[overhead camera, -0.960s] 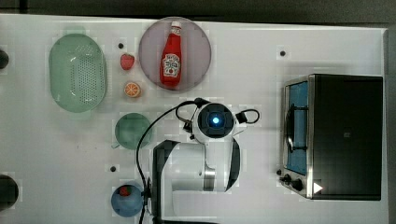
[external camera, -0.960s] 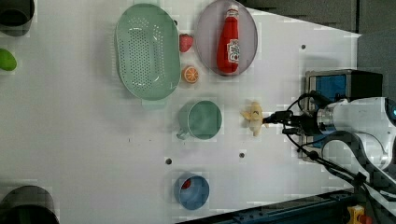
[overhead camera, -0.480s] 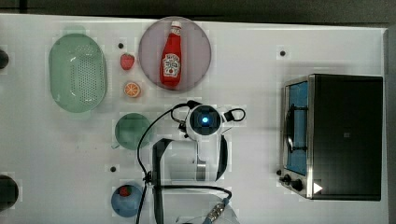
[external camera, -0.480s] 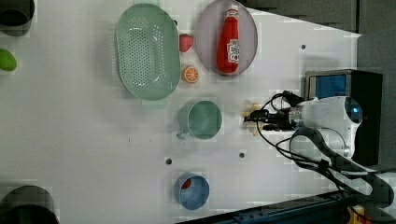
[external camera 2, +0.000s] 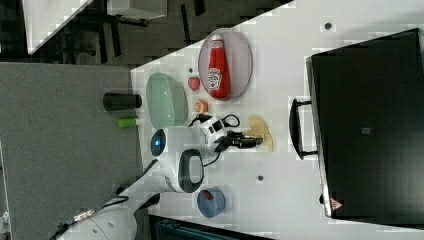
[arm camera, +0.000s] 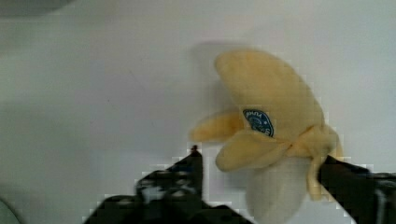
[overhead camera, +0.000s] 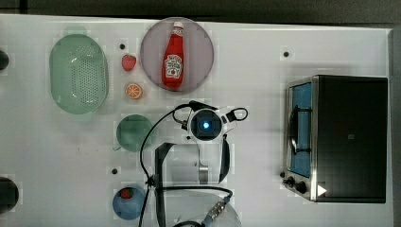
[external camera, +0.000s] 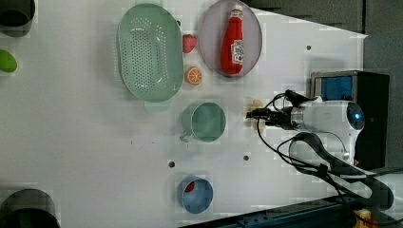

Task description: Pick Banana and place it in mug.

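A small, soft, pale yellow toy banana (arm camera: 268,116) with half-peeled cream flaps and a round blue sticker lies on the white table (external camera: 85,142), between the two black fingers (arm camera: 175,179) of the robot's gripper (arm camera: 261,175). The jaws stand open on either side of its lower end, one finger just clear of the peel, the other against a flap; nothing is clamped. In the left view the banana (external camera: 255,105) lies just to the right of the small round teal-green mug (external camera: 207,122), apart from it, with the gripper (external camera: 254,114) over its near edge. In the right view the banana (external camera 2: 261,131) rests between the gripper (external camera 2: 252,141) and the black toaster oven (external camera 2: 367,125). The white arm (overhead camera: 206,126) covers the fruit in the top view, with the mug (overhead camera: 134,133) to the top view's left. Farther off sit an orange slice (external camera: 193,75), a red strawberry (external camera: 189,43), a red ketchup bottle (external camera: 232,40) on a round grey-lilac plate (external camera: 209,28), a pale green perforated oval colander (external camera: 148,52), and a blue bowl (external camera: 196,195).
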